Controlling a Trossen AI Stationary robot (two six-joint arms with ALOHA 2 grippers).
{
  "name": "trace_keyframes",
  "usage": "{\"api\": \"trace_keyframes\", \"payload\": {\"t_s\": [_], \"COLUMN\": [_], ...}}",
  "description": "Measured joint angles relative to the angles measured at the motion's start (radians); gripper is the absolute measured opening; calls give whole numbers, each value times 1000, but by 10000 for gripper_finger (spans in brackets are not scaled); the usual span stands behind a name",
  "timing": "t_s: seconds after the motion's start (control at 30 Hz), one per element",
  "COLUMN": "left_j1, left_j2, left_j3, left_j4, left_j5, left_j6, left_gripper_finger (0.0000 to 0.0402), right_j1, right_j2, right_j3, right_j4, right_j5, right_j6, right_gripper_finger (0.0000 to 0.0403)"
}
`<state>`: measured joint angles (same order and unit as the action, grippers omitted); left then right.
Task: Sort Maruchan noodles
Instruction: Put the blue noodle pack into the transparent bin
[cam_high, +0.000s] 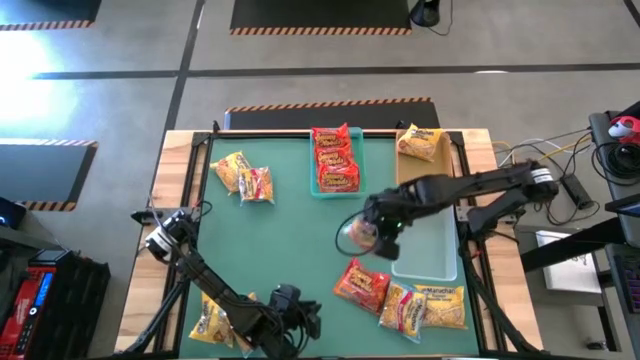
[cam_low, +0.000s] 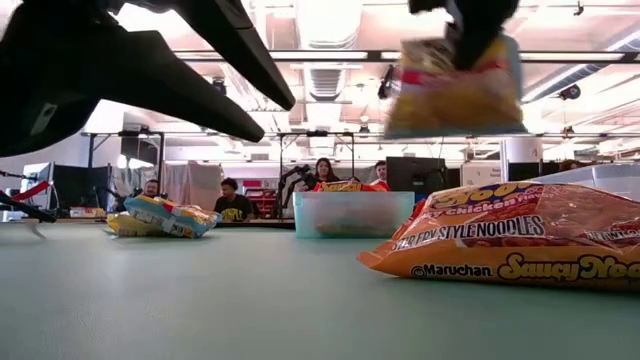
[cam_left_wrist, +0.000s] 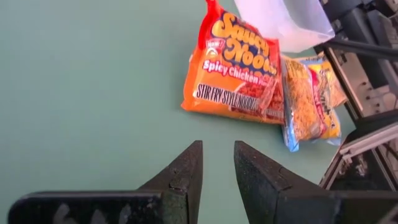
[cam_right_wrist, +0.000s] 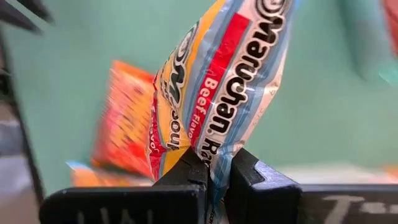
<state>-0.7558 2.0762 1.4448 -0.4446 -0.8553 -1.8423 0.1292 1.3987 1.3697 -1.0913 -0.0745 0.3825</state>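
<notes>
Right gripper (cam_right_wrist: 209, 171): pinched shut on one edge of a beef packet (cam_right_wrist: 217, 81), carried clear above the mat near the table's middle, just beside the clear tray (cam_high: 432, 245).
Held packet: yellow-white crinkly plastic with a red band and blue edging, "Maruchan" and "Beef Flavor" readable; it hangs by its pinched edge, creased; in the low view it hangs blurred, well off the surface.
Left gripper (cam_left_wrist: 217, 165): low at the near edge of the table, fingers a narrow gap apart, holding nothing; it faces the near-right pile.
Mat (cam_high: 290, 240): green, bare through the middle and left-centre, the widest free room.
Teal tray (cam_high: 312, 165): at the far edge, red packets (cam_high: 336, 160) stacked inside.
Clear tray: along the right side, just inside the table frame.
Far-right corner: one yellow-orange packet (cam_high: 420, 142) on a tan tray, close to the edge.
Far-left pair (cam_high: 245, 177): two yellow packets touching each other, set in from the left edge.
Near-left packet (cam_high: 210, 322): yellow, lying at the near-left edge, beside the left arm.
Near-right pile: orange Saucy Noodles packet (cam_left_wrist: 233, 71), "Spicy Chicken" and "Stir Fry Style Noodles" printed; two yellow-blue packets (cam_high: 425, 307) overlap beside it, close to the near-right frame.
Background: people sit well beyond the table.
</notes>
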Motion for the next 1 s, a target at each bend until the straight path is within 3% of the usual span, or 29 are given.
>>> {"api": "trace_keyframes", "payload": {"t_s": [0.27, 0.57, 0.8, 1.0], "left_j1": [30, 72, 88, 101], "left_j2": [0, 0, 0, 0], "left_j3": [0, 0, 0, 0], "left_j4": [-19, -37, -42, -45], "left_j5": [-2, -2, -2, -2], "left_j6": [0, 16, 20, 23], "left_gripper_finger": [75, 75, 75, 75], "right_j1": [-94, -139, -144, -143], "right_j2": [-92, -169, -168, -168], "right_j3": [-3, -111, -238, -379], "right_j4": [-321, -349, -372, -335], "right_j5": [-4, -3, 59, 185], "right_j6": [-249, -487, -524, -470], "right_gripper_finger": [13, 13, 13, 13]}}
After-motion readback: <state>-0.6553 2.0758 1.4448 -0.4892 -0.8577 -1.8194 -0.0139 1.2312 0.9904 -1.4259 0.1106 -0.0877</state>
